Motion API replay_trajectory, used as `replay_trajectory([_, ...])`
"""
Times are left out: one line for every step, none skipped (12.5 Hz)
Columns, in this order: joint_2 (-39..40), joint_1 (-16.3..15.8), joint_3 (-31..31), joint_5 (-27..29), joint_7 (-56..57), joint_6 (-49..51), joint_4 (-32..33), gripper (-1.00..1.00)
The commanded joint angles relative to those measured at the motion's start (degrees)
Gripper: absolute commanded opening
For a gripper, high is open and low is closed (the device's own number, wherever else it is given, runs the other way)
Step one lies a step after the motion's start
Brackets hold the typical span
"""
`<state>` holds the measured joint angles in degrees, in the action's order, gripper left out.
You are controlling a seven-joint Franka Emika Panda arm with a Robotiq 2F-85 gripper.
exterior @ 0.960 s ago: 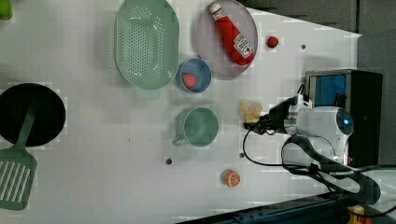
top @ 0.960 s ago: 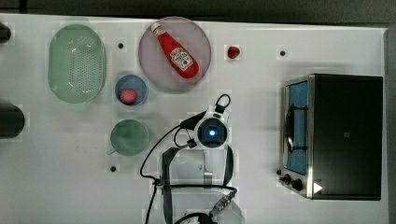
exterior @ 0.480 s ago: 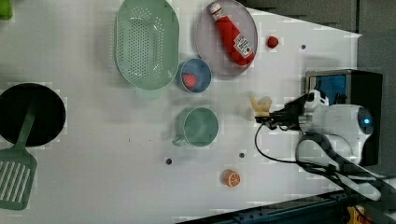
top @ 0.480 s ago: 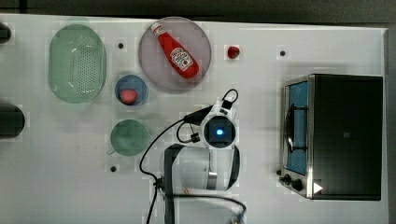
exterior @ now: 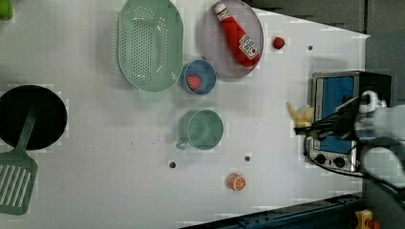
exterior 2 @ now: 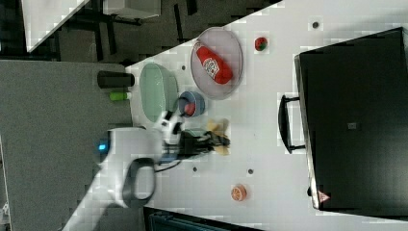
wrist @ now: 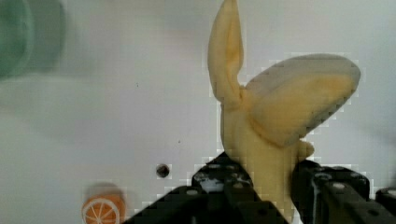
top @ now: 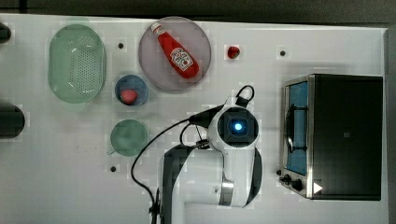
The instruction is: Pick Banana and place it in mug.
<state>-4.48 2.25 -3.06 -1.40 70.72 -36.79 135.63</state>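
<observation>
The hand (wrist: 261,186) is clamping the banana (wrist: 275,116) between its two dark fingers (wrist: 219,182), as the wrist view is showing: the pale yellow peel is splaying out beyond the fingertips, one flap pointing away and a broader one folding sideways. In the left view the banana (exterior: 299,114) is hanging above the table (exterior: 95,157), just at the left view's left edge of the toaster oven (exterior: 336,119) and well to the left view's right of the mug (exterior: 203,130). In the right view the banana (exterior 2: 217,134) is sitting at the tip of the hand (exterior 2: 211,140), which is reaching out from the white arm (exterior 2: 130,159).

The mug is standing upright on the table, its opening showing as a green circle with a small handle; in the top view the mug (top: 128,137) is lying to the top view's left of the arm (top: 219,172). Just beyond it, the blue bowl (exterior: 198,77) is holding a red piece, and the pale green colander (exterior: 150,45) is lying beside that bowl. The ketchup bottle (exterior: 237,34) is resting on the grey plate (exterior: 212,45); its white label is carrying writing too small to read. An orange slice (exterior: 236,182) is lying on the table toward the near edge in the left view, well apart from the mug. A black pan (exterior: 28,117) and a green spatula (exterior: 16,179) are sitting at the left view's far left.
</observation>
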Motion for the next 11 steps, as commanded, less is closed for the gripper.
replay_trajectory([-5.09, -1.27, 3.33, 0.34, -4.4, 7.05, -2.96, -0.36])
replay_trajectory([-5.89, -1.5, 4.61, 0.42, -7.57, 8.74, -3.42, -0.36])
replay_trajectory([-6.37, -1.82, 6.04, 0.5, -10.03, 9.5, -3.47, -0.36])
replay_trajectory([-6.54, -2.23, 7.72, 1.0, -12.0, 9.49, -3.46, -0.36])
replay_trajectory([-6.52, -2.68, 9.59, 1.57, -14.19, 9.49, -3.46, -0.36])
replay_trajectory([-6.49, -3.03, 11.6, 2.5, -17.5, 9.49, -3.46, -0.36])
replay_trajectory([-6.38, -3.33, 13.71, 3.67, -21.65, 9.49, -3.46, -0.36])
replay_trajectory([-6.15, -3.55, 15.89, 5.13, -25.55, 9.47, -3.46, -0.36])
replay_trajectory([-5.73, -3.61, 17.91, 6.72, -29.24, 9.42, -3.46, -0.36])
replay_trajectory([-5.12, -3.63, 19.73, 7.53, -32.87, 9.13, -3.46, -0.36])
replay_trajectory([-4.38, -3.68, 21.37, 7.77, -36.01, 8.43, -3.48, -0.36])
